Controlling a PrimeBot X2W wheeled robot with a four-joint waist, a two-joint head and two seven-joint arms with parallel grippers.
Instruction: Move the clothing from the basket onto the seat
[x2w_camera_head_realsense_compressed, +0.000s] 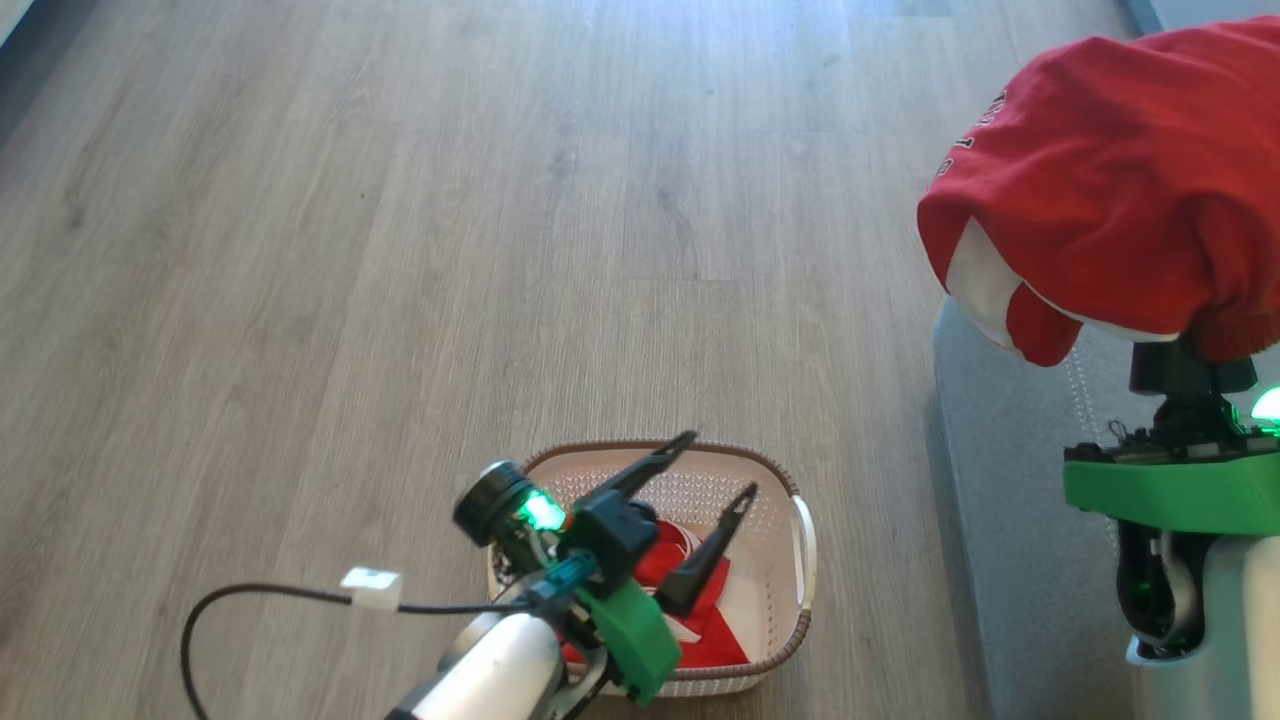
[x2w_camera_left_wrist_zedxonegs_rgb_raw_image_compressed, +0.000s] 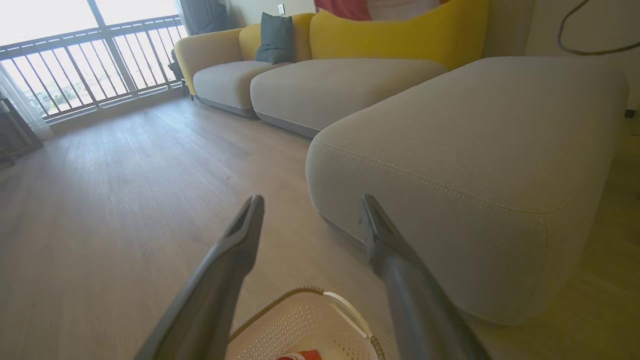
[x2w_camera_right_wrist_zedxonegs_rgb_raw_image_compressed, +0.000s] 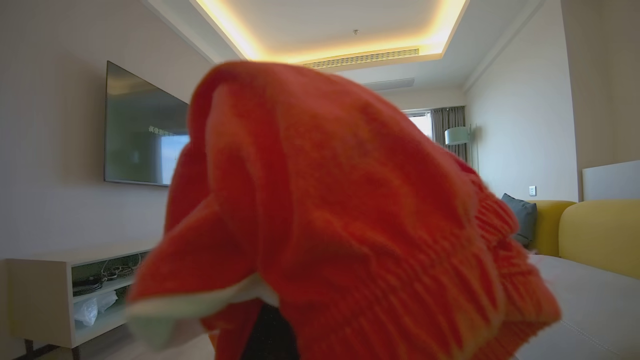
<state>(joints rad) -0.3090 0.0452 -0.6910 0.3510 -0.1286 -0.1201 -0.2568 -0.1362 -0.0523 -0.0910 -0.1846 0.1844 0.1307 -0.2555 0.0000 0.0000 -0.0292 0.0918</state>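
One limp garment is draped over the right gripper (grip not discernible); the basket garment is best pinched at a fold by the gaping, empty left gripper.

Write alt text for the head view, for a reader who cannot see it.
A red garment hangs draped over the raised right arm, by the grey seat at right. At lower centre the left tool is open over a cream basket on the wood floor, with more red clothing inside.
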